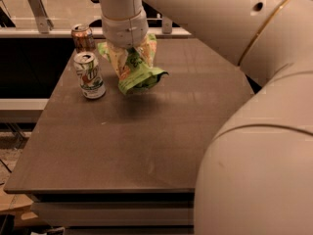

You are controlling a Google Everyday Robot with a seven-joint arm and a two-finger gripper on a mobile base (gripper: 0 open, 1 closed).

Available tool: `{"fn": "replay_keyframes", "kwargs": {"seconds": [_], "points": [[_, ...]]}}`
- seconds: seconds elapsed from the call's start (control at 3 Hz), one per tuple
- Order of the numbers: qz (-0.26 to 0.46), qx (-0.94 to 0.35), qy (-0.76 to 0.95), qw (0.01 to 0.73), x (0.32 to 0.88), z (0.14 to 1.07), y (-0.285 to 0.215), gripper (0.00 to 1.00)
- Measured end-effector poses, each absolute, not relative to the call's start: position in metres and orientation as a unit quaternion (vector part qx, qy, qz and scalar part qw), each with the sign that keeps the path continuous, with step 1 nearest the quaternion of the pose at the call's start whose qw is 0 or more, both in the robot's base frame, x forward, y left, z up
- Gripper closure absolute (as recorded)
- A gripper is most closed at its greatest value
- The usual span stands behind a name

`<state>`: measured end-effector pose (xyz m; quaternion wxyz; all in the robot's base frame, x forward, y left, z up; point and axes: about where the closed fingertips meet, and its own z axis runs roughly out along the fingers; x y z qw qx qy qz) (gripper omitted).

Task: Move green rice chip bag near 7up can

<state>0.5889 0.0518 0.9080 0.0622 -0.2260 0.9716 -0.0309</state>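
Note:
The green rice chip bag (134, 73) is a crinkly light-green pouch with orange chip pictures. It hangs just above the table, tilted. My gripper (131, 53) is shut on its top and comes down from the white arm above. The 7up can (89, 75) is white and green with a silver top. It stands upright on the table's left side, a short way left of the bag. The bag and the can are apart.
A copper-brown can (83, 37) stands behind the 7up can near the table's back left corner. The dark table (146, 146) has its left edge close to the cans. My white arm (254, 131) fills the right side. A rail (39, 4) runs behind.

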Motion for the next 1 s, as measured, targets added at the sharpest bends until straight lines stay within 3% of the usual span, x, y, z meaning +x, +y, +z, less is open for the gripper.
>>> {"fn": "replay_keyframes", "kwargs": {"seconds": [1.0], "points": [[0.014,-0.219,0.974,0.061,0.593,0.881,0.041,1.0]]}}
